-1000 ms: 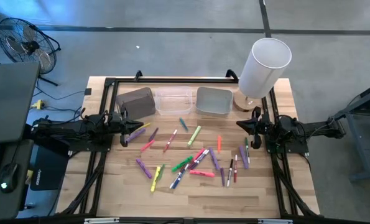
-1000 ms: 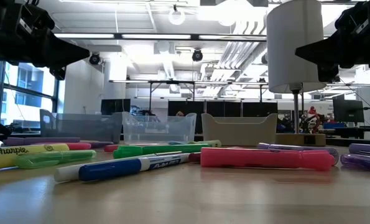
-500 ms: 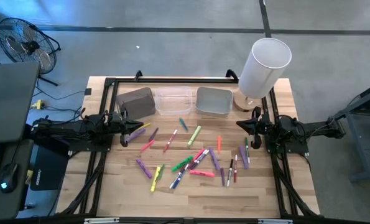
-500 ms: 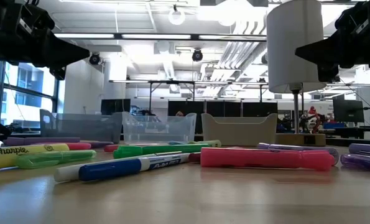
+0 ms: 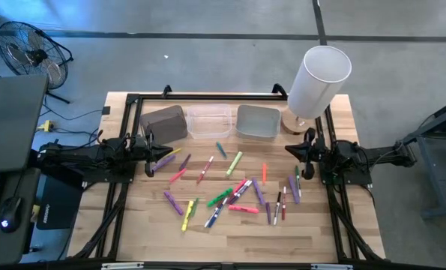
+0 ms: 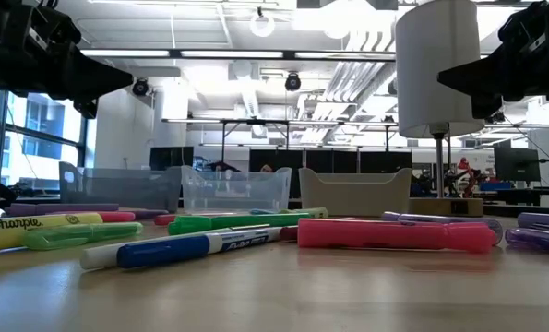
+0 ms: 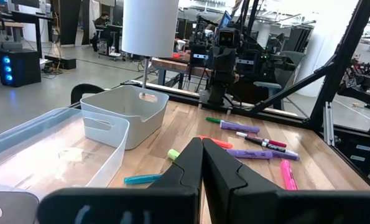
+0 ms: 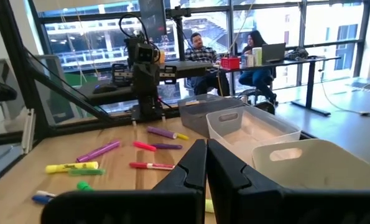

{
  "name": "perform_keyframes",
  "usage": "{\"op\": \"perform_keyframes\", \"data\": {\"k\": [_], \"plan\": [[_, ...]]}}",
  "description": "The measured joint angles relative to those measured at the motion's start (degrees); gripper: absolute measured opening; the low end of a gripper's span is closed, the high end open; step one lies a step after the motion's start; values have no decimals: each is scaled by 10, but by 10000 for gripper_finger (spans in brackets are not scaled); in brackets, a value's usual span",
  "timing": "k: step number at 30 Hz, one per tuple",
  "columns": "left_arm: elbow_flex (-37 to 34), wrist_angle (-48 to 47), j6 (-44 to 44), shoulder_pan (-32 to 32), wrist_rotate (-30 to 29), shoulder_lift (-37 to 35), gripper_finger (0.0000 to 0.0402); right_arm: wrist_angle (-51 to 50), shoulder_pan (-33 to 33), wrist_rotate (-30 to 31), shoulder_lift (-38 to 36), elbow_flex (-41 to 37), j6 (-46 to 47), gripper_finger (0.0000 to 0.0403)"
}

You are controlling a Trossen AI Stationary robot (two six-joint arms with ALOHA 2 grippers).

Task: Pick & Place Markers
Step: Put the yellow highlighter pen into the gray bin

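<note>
The markers (image 5: 230,191) lie loose across the middle of your tabletop (image 5: 155,225), in purple, pink, red, green, yellow, orange and blue, none of them in a bin. In the high view most crowd together in a central cluster, with a few purple and pink ones strung out toward the left arm and a small group of purple and red ones close to the right arm. From table height you see a pink marker (image 6: 394,234), a green marker (image 6: 232,221), a blue-and-white marker (image 6: 177,249) and a yellow marker (image 6: 39,229) lying flat in the foreground.

Your left pincer (image 5: 149,159) hangs above the tabletop's left side, its fingers clenched together with nothing between them, as the left wrist view (image 7: 202,163) shows. Your right pincer (image 5: 306,156) hangs over the right side, likewise closed on nothing (image 8: 206,163).

Along the far edge stand three bins in a row: a dark grey bin (image 5: 165,122), a clear bin (image 5: 209,122) and a light grey bin (image 5: 257,121). Just beside the last one a lamp with a white cylindrical shade (image 5: 318,81) stands upright on its base. In the right wrist view, two people sit at a desk in the room beyond.
</note>
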Motion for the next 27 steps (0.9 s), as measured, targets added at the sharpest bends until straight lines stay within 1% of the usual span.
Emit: {"op": "perform_keyframes", "data": {"k": [10, 15, 19, 23, 27], "plan": [[0, 0, 0, 0, 2, 0, 1, 0, 0, 3, 0, 0, 18, 0], [0, 0, 0, 0, 2, 0, 1, 1, 0, 2, 0, 0, 61, 0], [0, 0, 0, 0, 1, 0, 1, 1, 0, 3, 0, 0, 56, 0], [0, 0, 0, 0, 1, 0, 1, 4, -2, 39, 0, 0, 45, 0], [0, 0, 0, 0, 1, 0, 1, 49, 3, 34, 11, 1, 45, 0]]}}
